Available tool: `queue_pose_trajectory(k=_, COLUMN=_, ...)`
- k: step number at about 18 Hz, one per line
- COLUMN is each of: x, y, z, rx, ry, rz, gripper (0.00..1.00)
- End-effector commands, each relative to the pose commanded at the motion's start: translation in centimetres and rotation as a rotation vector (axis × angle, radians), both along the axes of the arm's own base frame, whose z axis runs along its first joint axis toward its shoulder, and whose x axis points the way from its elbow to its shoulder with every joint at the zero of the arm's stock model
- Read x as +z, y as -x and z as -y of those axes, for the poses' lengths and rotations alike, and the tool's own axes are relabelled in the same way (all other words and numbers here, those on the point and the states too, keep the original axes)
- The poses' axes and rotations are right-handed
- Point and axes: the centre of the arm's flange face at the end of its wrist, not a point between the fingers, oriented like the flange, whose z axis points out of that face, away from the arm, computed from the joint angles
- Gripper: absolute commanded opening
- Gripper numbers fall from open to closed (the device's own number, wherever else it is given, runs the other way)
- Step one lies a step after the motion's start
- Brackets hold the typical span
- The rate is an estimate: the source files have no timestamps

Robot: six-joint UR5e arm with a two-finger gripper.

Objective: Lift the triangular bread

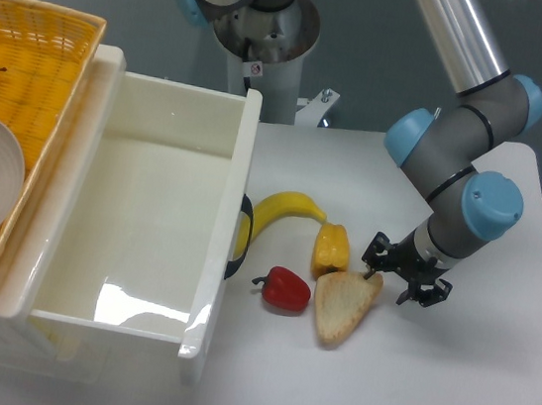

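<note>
Golden-crusted triangular bread lies flat on the bench, touching the yellow pepper. Pincer hangs at its right corner, fingers apart; best to straddle that edge squarely before squeezing.

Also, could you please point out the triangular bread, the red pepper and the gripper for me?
triangular bread (342, 304), fixed camera, middle of its pale face.
red pepper (286, 289), fixed camera, middle of its red body.
gripper (397, 276), fixed camera, midway between the fingertips.

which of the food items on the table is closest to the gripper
The triangular bread: its upper corner sits right beside the gripper, while yellow pepper, red pepper and banana lie farther left.
</note>
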Motion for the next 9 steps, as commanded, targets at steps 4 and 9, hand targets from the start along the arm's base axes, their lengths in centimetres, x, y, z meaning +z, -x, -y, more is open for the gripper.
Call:
queue_pose_trajectory(k=4, x=0.19, y=-0.28, z=-0.32, rx=-0.042, ry=-0.008, rz=-0.007, gripper=0.15)
queue_pose_trajectory(k=9, x=0.41, y=-0.36, z=-0.28, rx=-0.043, ry=-0.009, rz=-0.008, gripper=0.0)
